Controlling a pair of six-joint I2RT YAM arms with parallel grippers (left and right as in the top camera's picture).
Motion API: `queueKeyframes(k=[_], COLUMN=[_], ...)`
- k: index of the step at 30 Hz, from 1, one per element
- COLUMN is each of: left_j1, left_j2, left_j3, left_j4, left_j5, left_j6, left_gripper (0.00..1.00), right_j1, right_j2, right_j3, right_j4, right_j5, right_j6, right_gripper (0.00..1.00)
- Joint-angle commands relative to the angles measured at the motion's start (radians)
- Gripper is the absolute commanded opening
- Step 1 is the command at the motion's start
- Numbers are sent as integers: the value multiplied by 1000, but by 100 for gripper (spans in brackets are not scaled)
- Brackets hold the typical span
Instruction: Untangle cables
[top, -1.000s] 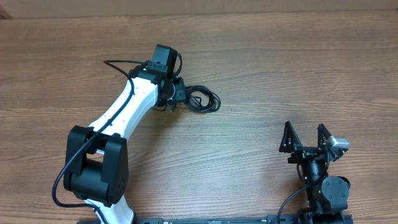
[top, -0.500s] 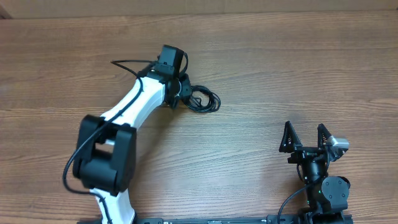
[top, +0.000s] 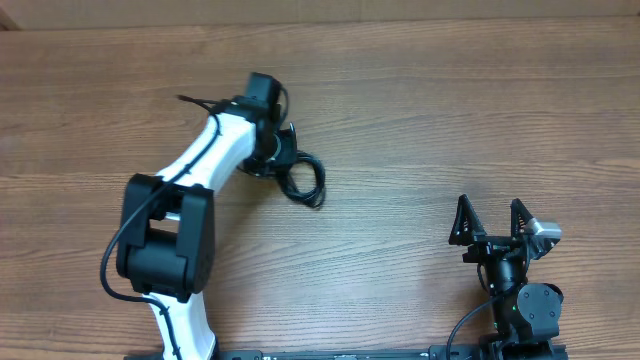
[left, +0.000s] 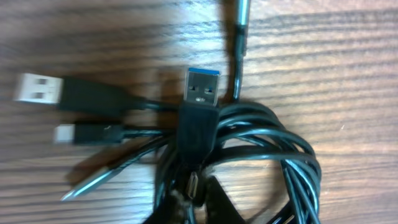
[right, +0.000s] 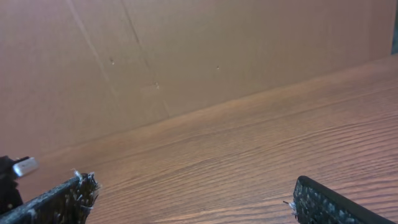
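Note:
The cables (top: 306, 181) are a small knot of thin black cords on the wooden table, just right of my left gripper (top: 281, 160). In the left wrist view the cables (left: 267, 134) loop in a coil. A blue-tipped USB plug (left: 202, 87), a white USB plug (left: 37, 88) and a small silver-tipped plug (left: 65, 134) stick out of it. My left gripper (left: 196, 202) is shut on the strands at the coil's near side, its dark fingers pressed close around them. My right gripper (top: 490, 218) stands open near the table's front right, far from the cables, and my right gripper (right: 193, 186) has nothing between its fingers.
A brown cardboard wall (right: 186, 56) rises behind the far edge of the table (top: 480, 110). The left arm's own thick black wire (top: 195, 100) arcs beside its wrist. The right arm's base (top: 525, 305) sits at the front edge.
The left gripper has closed on the cable knot. The knot has shifted left and toward the front, out of its wider loop shape. The right arm has not moved.

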Motion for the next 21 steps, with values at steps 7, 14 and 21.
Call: queueKeyframes(k=[7,14,21], left_j1=[101,101,82], left_j2=[14,14,16], left_j3=[32,27,-1], left_j4=[-47,-75,-75], left_j5=[50,50,50], left_j6=[178,181,181], left_gripper=[47,53,51], right_j1=[4,4,4], right_j2=[-7,-7,-7], right_j3=[-10,-10,-10], right_j4=[5,5,5], right_j5=[-2,-2,-17], right_j6=[-8,-8,14], right_gripper=[100,100,100])
